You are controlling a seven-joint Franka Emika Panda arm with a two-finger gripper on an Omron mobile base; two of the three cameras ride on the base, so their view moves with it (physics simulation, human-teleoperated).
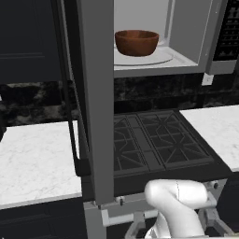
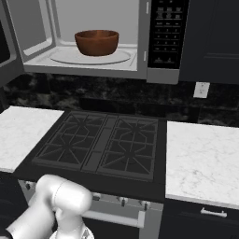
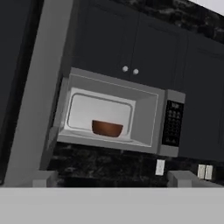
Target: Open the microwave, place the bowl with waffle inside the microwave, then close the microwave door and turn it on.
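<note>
The microwave (image 2: 144,70) hangs above the stove with its cavity exposed. The microwave door (image 1: 96,93) is swung fully out to the left and shows edge-on, its dark bar handle (image 1: 74,130) facing left. The reddish-brown bowl (image 1: 137,43) (image 2: 96,43) (image 3: 106,128) sits on the pale turntable inside. Its wall hides the waffle. The black button panel (image 2: 168,32) is at the right. In the hand view my gripper (image 3: 113,179) is far back from the microwave and below it, looking up at the open cavity. It is open, with its fingertips (image 3: 43,178) wide apart and nothing between them.
A black gas cooktop (image 2: 102,144) lies under the microwave, with white marble counters (image 1: 32,154) (image 2: 200,154) on both sides. Dark cabinets (image 3: 131,43) are above and beside the microwave. A wall outlet (image 2: 201,89) sits on the dark backsplash. The open door juts out over the stove's left side.
</note>
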